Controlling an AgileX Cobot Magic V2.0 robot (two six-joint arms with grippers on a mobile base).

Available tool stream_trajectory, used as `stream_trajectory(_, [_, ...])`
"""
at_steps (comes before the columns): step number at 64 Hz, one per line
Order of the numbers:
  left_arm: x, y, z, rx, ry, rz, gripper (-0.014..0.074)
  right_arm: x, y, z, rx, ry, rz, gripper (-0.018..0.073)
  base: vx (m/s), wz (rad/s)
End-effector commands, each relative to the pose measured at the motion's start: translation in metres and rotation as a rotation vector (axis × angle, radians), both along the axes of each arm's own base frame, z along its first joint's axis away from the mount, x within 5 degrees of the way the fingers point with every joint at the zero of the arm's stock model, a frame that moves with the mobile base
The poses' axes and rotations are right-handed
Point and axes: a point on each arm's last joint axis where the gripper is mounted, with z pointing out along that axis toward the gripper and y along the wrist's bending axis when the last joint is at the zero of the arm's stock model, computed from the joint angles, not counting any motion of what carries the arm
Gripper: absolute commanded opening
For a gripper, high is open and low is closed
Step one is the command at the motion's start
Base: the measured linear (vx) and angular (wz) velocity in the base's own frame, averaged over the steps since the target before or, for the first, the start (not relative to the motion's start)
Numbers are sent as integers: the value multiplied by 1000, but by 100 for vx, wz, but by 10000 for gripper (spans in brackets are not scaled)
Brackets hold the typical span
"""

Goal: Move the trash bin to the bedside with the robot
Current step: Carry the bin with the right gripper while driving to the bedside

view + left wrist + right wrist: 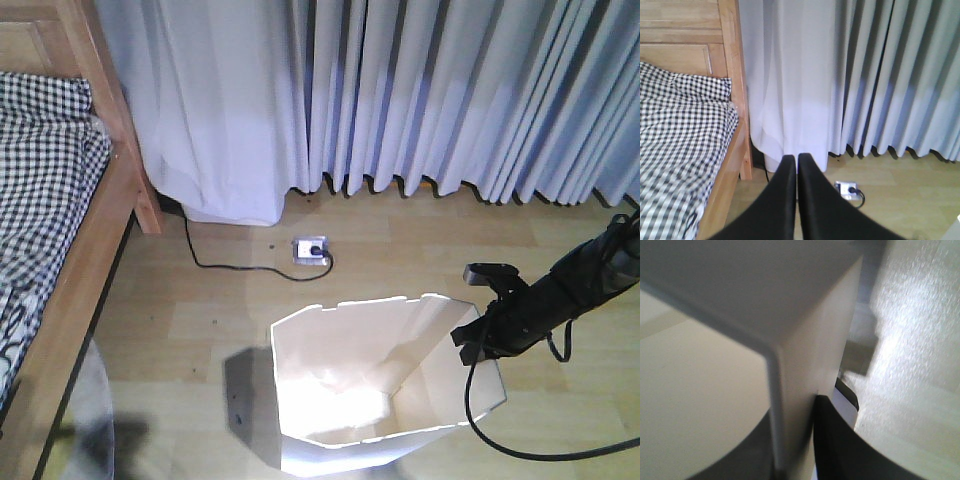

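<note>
My right tool (pixel 467 338) is clamped on the right-hand rim of the trash bin (pixel 350 350). In the right wrist view the thin white wall runs between my two fingers (pixel 832 445), one inside the bin and one outside. The bin stands upright on the floor (pixel 200 320), its cream inside open to the front view. It is apart from the bed frame (pixel 90 260), with a strip of bare floor between its left side and the bed's side rail. My left tool (pixel 796 158) holds nothing; its fingers are together with only a thin slit between them, pointing toward the curtains (pixel 450 90).

Between the bin and the curtains a white socket block (pixel 310 247) lies on the floor. A black cable (pixel 215 262) runs from it to the wall end of the bed, near the corner post (pixel 120 130). My right arm (pixel 560 290) reaches in from the right edge, and its own black lead (pixel 480 420) loops down just beside the bin's right wall.

The floor is pale wood-look plank, bright where light falls on it. Pleated whitish curtains hang to it along the whole far wall. Black-and-white checkered bedding (pixel 40 170) covers the bed. Any marks on the socket block are too small to read.
</note>
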Motion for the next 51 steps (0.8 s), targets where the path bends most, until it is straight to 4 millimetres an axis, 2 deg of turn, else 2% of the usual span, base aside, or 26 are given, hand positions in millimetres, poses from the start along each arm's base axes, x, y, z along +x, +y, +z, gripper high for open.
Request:
stream_trajectory(1, [1, 0, -3, -12, -55, -1, -6, 9, 8, 32, 131, -17, -5, -6, 33, 1])
stream_trajectory(51, [1, 0, -3, -12, -55, -1, -6, 9, 8, 32, 131, -17, -5, -6, 29, 1])
